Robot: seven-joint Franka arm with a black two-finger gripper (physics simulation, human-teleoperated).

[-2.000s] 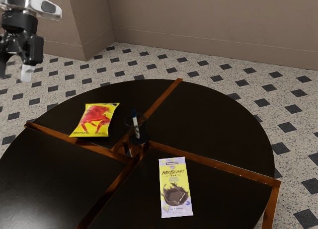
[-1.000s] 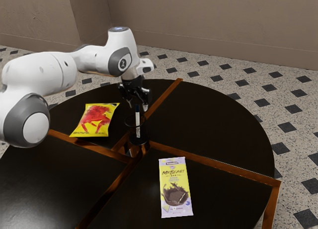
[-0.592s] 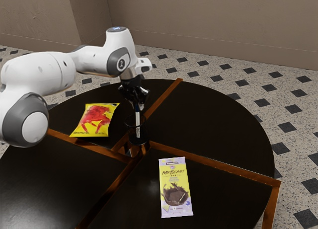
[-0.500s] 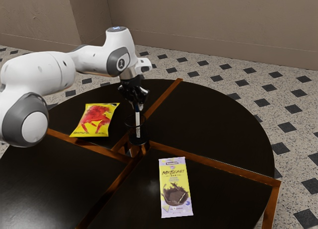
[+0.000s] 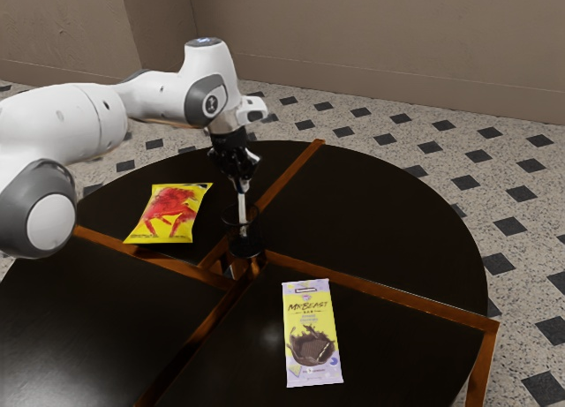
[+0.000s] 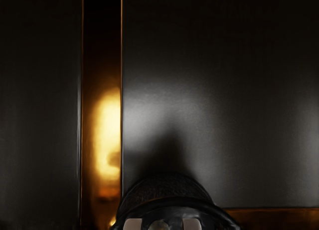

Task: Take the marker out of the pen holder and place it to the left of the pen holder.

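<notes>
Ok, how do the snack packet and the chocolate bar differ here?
The snack packet is yellow with a large red picture; the chocolate bar has a lilac and yellow wrapper with brown artwork. The snack packet is broad and squarish, while the chocolate bar is long and narrow. Both lie on the dark table.

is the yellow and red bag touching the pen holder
Apart. The exterior view shows it plainly: a strip of dark tabletop lies between the yellow and red bag and the pen holder.
</notes>
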